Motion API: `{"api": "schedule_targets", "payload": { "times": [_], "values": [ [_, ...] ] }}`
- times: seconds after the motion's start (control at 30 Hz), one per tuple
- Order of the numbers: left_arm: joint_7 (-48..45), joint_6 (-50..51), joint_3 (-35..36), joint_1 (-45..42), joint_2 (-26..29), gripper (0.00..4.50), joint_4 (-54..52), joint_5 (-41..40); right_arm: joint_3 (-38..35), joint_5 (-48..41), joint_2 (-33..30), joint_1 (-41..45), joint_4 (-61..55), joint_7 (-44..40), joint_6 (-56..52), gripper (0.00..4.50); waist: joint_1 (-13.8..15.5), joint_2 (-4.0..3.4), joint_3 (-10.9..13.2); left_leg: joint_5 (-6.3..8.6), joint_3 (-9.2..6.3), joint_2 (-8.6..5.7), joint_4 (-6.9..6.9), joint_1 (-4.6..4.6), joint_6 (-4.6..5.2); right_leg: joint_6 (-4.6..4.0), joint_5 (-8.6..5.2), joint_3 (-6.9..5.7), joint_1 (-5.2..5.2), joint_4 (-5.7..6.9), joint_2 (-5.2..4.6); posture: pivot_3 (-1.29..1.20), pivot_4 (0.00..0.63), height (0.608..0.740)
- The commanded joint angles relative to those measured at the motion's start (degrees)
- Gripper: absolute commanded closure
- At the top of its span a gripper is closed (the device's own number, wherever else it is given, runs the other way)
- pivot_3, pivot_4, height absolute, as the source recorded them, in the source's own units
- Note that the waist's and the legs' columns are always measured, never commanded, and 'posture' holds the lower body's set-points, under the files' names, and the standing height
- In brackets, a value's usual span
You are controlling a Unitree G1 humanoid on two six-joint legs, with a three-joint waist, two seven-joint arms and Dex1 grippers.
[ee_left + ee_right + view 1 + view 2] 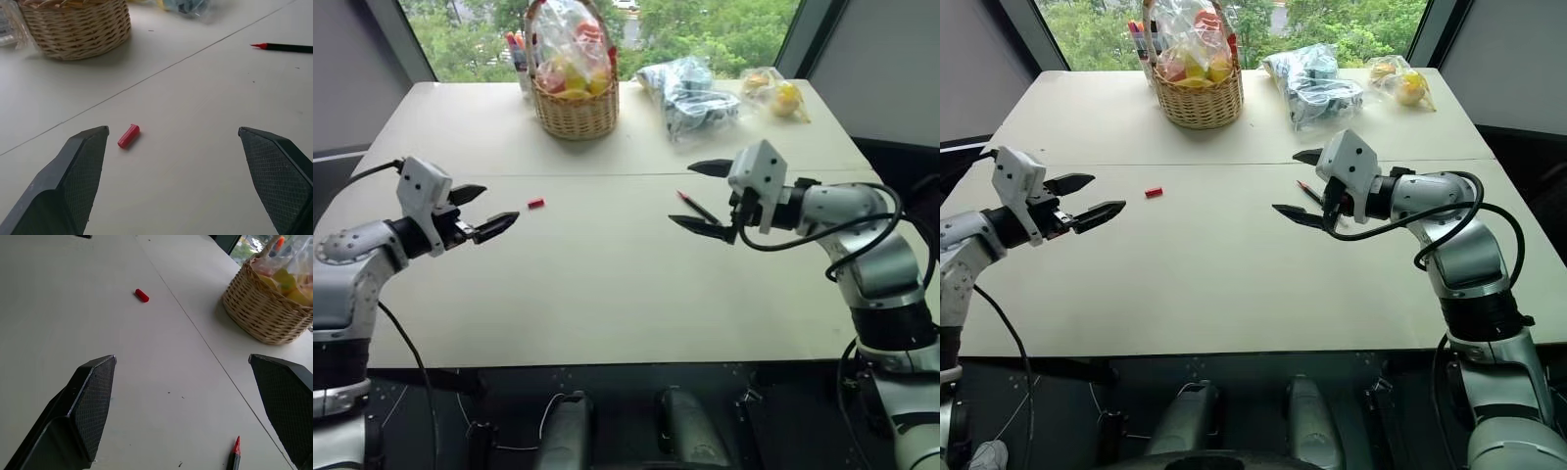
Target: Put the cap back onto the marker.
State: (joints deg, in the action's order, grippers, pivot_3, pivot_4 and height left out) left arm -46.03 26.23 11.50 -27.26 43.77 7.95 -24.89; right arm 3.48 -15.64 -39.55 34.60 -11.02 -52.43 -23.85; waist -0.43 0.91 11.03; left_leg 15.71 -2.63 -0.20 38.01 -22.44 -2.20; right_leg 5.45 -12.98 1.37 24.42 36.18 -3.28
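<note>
- The cap lies on its side on the bare white table, left of centre, just on the near side of the seam that crosses the tabletop.
- The marker lies flat well to the right of the cap, uncapped, its red tip pointing toward the far left.
- The left gripper hovers above the table just left of the cap, its jaws spread wide and holding nothing.
- The right gripper hangs over the marker, jaws wide apart, one finger on each side of it, gripping nothing.
- A wicker basket of bagged fruit stands at the far edge, with upright markers just beside it.
- Two plastic bags lie to the basket's right.
</note>
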Motion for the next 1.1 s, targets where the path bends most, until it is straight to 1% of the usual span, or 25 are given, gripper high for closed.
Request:
{"api": "schedule_targets", "payload": {
  "times": [0.03,0.1,0.2,0.33,0.4,0.53,0.77,1.1],
  "values": [
    [2.1,-6.5,-1.8,-7.2,-2.3,0.07,10.7,4.8,-1.5,0.7,0.5,-1.3,-3.8,2.9,0.3,0.0,-0.2,0.02,0.0,0.0,0.0,0.0,0.01,-0.01,0.0,0.01,0.01,0.0,0.0,-0.01,0.0,0.0,0.15,0.74],
    [3.0,-9.8,-3.5,-11.5,-4.0,0.07,18.1,7.7,-2.1,0.7,0.5,-2.8,-5.5,4.2,-0.4,0.0,-0.2,0.03,0.0,0.0,0.02,-0.04,0.01,-0.03,0.0,0.02,0.01,0.01,0.01,-0.02,-0.04,0.0,0.15,0.74],
    [2.7,-13.7,-5.2,-15.8,-5.9,0.07,26.3,10.6,-2.7,0.8,0.3,-4.5,-7.6,5.8,-1.3,0.0,-0.6,0.02,0.0,0.0,0.03,-0.04,0.01,-0.02,0.0,0.02,0.01,0.01,0.01,-0.01,-0.05,0.0,0.15,0.74],
    [2.7,-18.0,-7.6,-21.8,-9.0,0.07,38.1,14.5,-4.2,0.8,-0.1,-7.8,-11.3,8.6,-3.2,0.0,-0.3,0.03,0.0,0.01,0.02,-0.04,0.0,-0.02,0.01,0.02,0.01,0.0,0.02,0.03,-0.03,0.0,0.15,0.74],
    [5.0,-20.7,-8.7,-24.7,-10.0,0.07,44.8,17.1,-5.2,0.7,-0.3,-9.7,-13.5,9.9,-4.3,0.0,-0.2,0.04,0.0,0.01,0.02,-0.05,0.01,-0.04,0.01,0.03,0.02,0.0,0.02,0.02,-0.03,0.0,0.15,0.74],
    [7.4,-24.7,-9.4,-28.5,-11.6,0.07,53.9,20.1,-6.5,0.7,-0.8,-12.6,-17.0,12.0,-6.1,0.0,-0.4,0.05,0.0,0.01,0.02,-0.05,0.01,-0.05,0.02,0.04,0.02,0.0,0.02,0.01,-0.03,0.0,0.15,0.74],
    [9.6,-26.4,-9.3,-31.9,-14.0,0.07,61.8,22.7,-8.9,0.7,-1.3,-16.1,-21.2,14.6,-8.5,0.0,-0.3,0.05,0.0,0.01,0.01,-0.05,0.01,-0.05,0.02,0.04,0.02,0.0,0.02,0.02,-0.03,0.0,0.15,0.74],
    [11.5,-26.0,-9.2,-32.0,-16.4,0.07,65.0,24.5,-11.7,0.2,-3.1,-19.2,-24.8,15.7,-10.8,0.0,-0.1,0.07,0.0,0.01,0.0,-0.06,0.03,-0.03,0.02,0.06,0.03,-0.01,-0.01,0.03,-0.03,0.0,0.15,0.74]
  ]
}}
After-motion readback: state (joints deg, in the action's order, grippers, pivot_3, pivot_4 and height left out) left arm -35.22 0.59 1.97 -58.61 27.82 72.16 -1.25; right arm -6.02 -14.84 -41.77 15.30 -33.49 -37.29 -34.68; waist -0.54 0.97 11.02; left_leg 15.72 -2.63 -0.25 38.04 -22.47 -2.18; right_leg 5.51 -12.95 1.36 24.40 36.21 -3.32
